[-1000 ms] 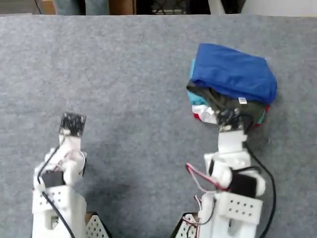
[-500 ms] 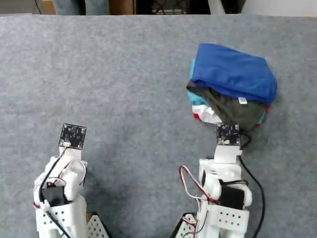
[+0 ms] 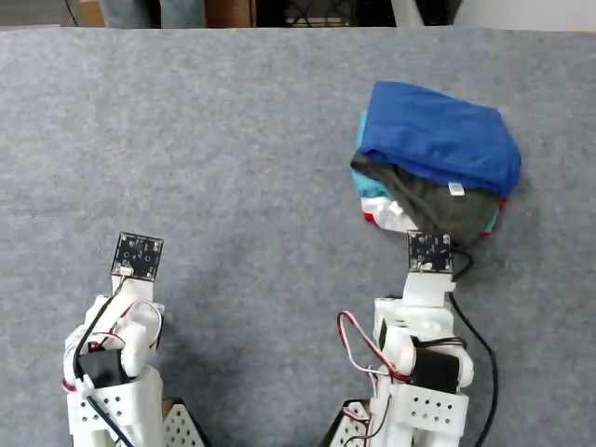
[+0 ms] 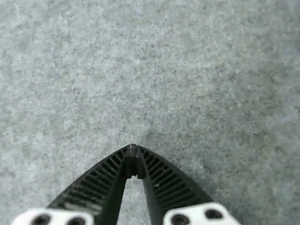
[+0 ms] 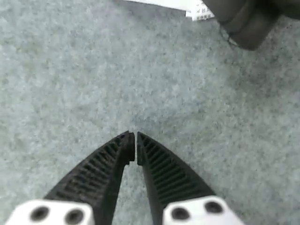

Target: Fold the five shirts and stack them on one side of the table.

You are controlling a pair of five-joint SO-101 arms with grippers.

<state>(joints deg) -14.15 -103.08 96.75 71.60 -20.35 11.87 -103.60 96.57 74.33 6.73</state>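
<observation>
High view: a stack of folded shirts [image 3: 433, 172] sits on the right side of the grey carpet-textured table [image 3: 233, 121], in its far half. On top is a bright blue shirt [image 3: 438, 135]. Under it is a dark olive shirt [image 3: 438, 203] with a small white label [image 3: 455, 190]. Teal, white and red cloth edges peek out from the lower layers; the exact layer count can't be told. The right arm [image 3: 419, 345] stands just on the near side of the stack, with its wrist board close to the olive edge. The left arm [image 3: 116, 354] is well apart, on the table's left side.

Left wrist view: the left gripper [image 4: 132, 149] is closed, its black ribbed tips meeting and holding nothing, over bare table.

Right wrist view: the right gripper [image 5: 131, 136] is pinched to a hairline gap and empty. The stack's dark cloth edge lies ahead of the tips, apart from them.
</observation>
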